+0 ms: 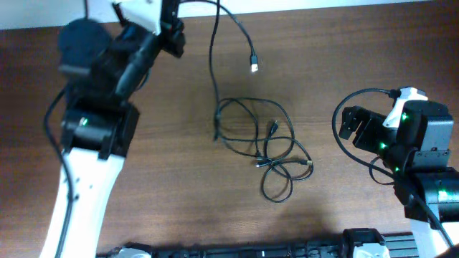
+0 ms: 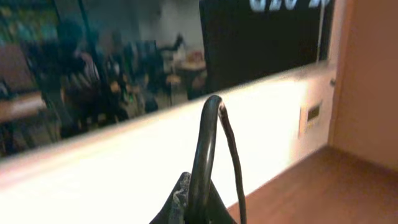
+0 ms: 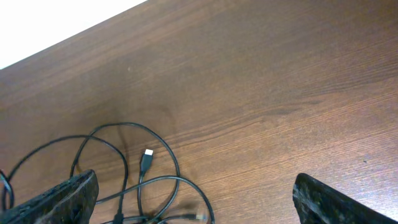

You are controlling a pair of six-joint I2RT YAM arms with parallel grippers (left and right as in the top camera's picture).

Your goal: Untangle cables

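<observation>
The cables (image 1: 267, 154) are thin black cords with small metal-tipped plugs. They lie in loose, overlapping loops at the middle of the counter (image 1: 344, 57). One strand (image 1: 214, 79) runs from the loops toward the far edge, up to my left end effector (image 1: 174, 36), which is clamped on it. To the right of that strand, a free end finishes in a pale plug (image 1: 254, 67).

My right end effector (image 1: 350, 122) stands wide and holds nothing. It sits to the right of the loops, apart from them.

Only the left wrist view shows the grip itself: the strand (image 2: 208, 143) bends into a tight arch just above my left end effector (image 2: 196, 208). The right wrist view and the overhead view both show a plug (image 3: 147, 157) lying inside a loop on the counter, beyond my spread fingertips (image 3: 62, 196).
</observation>
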